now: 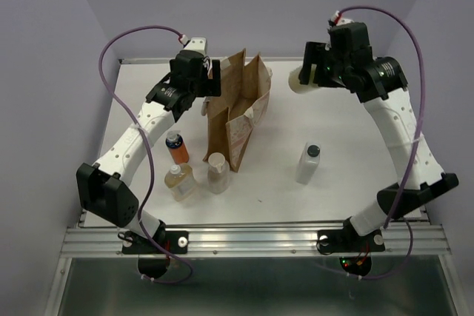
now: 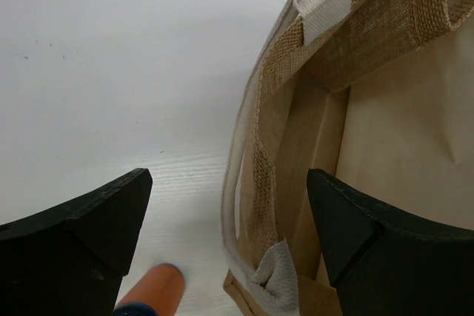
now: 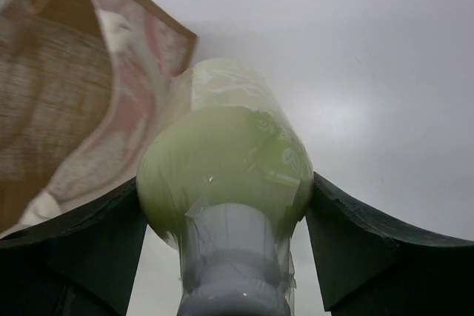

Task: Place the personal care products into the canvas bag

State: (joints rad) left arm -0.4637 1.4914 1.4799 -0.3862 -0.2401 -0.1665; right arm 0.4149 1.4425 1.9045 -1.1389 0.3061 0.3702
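Yellow-green bottle (image 3: 222,153) pinched in your right tool (image 3: 226,186), canvas bag (image 1: 237,120) at its nine o'clock; left tool (image 2: 229,175) spread astride the rim. Release early and it could hit tabletop (image 1: 333,123).

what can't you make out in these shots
1. Top view: the right claw covers most of the yellow-green bottle.
2. Left wrist view: the bottom edge cuts off the orange bottle; its cap barely shows.
3. Right wrist view: the yellow-green bottle's cap runs off the bottom edge, and the canvas bag is blurred.
4. All views: the canvas bag's walls hide its bottom, so its contents are unknown.
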